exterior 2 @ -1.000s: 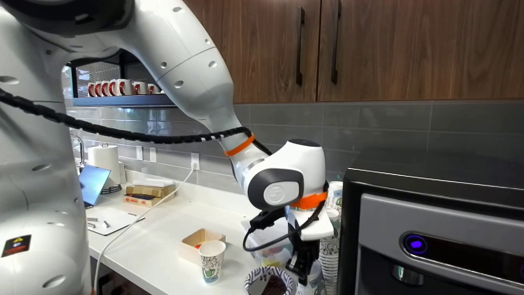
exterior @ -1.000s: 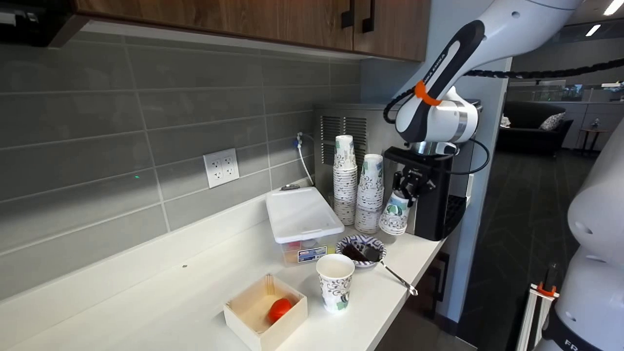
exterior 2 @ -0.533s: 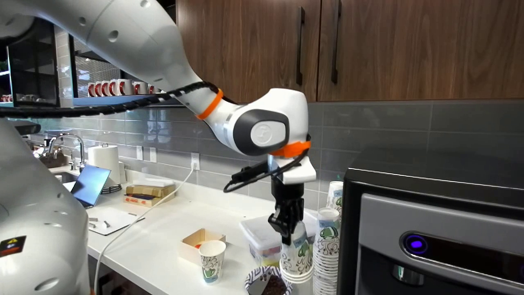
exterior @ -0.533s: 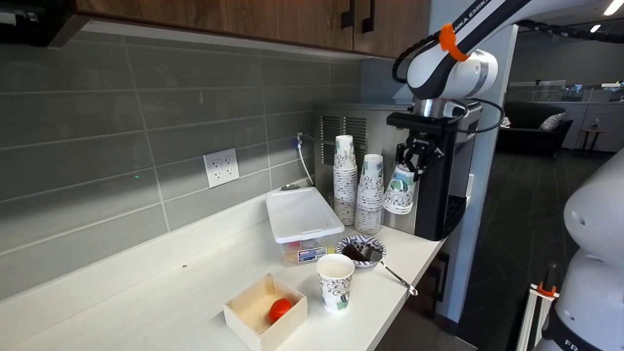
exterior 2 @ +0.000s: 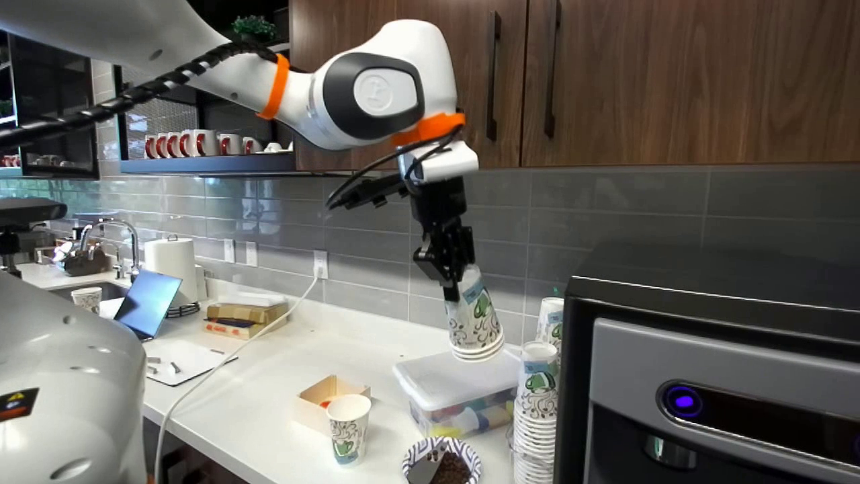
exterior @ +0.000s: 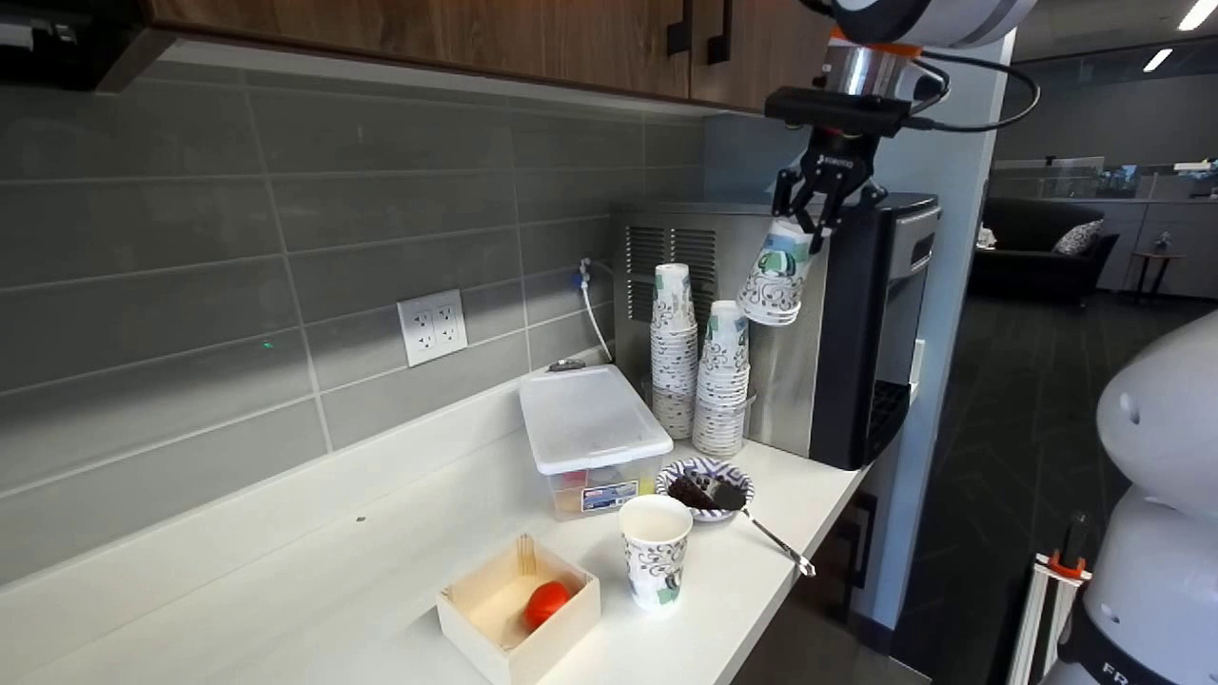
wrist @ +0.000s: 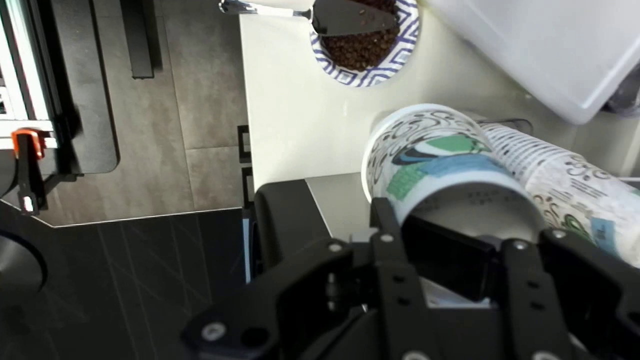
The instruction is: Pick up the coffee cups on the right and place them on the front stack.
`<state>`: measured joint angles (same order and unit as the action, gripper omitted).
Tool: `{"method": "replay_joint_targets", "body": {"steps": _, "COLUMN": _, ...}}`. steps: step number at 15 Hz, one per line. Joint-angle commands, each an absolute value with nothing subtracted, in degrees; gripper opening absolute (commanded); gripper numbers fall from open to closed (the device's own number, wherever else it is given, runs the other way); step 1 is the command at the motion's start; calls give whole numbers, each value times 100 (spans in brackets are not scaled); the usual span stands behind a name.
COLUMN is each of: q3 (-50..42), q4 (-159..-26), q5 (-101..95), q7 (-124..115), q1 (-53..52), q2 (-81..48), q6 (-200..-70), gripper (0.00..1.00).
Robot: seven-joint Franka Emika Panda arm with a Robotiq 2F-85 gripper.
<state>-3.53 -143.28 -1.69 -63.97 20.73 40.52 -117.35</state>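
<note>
The coffee cups (exterior: 775, 278) are a short nested stack of white paper cups with green and blue print. They hang upside down and tilted in my gripper (exterior: 804, 226), which is shut on their upturned base. In an exterior view the cups (exterior 2: 476, 316) are in the air above the lidded box, held by my gripper (exterior 2: 457, 277). In the wrist view the cups (wrist: 435, 145) show their round base at my gripper (wrist: 447, 250). The front stack (exterior: 723, 385) is the slightly lower column, below and beside the held cups; it also shows in an exterior view (exterior 2: 538, 396).
The taller twin column (exterior: 675, 362) stands behind the front stack. A machine (exterior: 856, 333) is beside them, cabinets (exterior: 752, 57) above. A lidded plastic box (exterior: 595, 419), a bowl (exterior: 671, 476) with a scoop, a patterned cup (exterior: 655, 561) and a wooden box (exterior: 476, 628) stand nearby.
My gripper has risen well above the counter with the cups in it, from beside the front stack's lower part to about its top. The columns and counter objects have stayed put.
</note>
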Motion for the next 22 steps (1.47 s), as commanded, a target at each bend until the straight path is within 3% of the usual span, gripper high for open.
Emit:
{"method": "replay_joint_targets", "body": {"steps": 1, "q3": -345, "q4": -13863, "q5": -202, "q7": -6309, "q1": 2088, "q2": 4052, "q6": -11672, "gripper": 1}}
{"method": "replay_joint_targets", "body": {"steps": 22, "q3": -797, "q4": -11833, "q5": 237, "q7": -6371, "q1": 1818, "q2": 1367, "q6": -11855, "gripper": 1}}
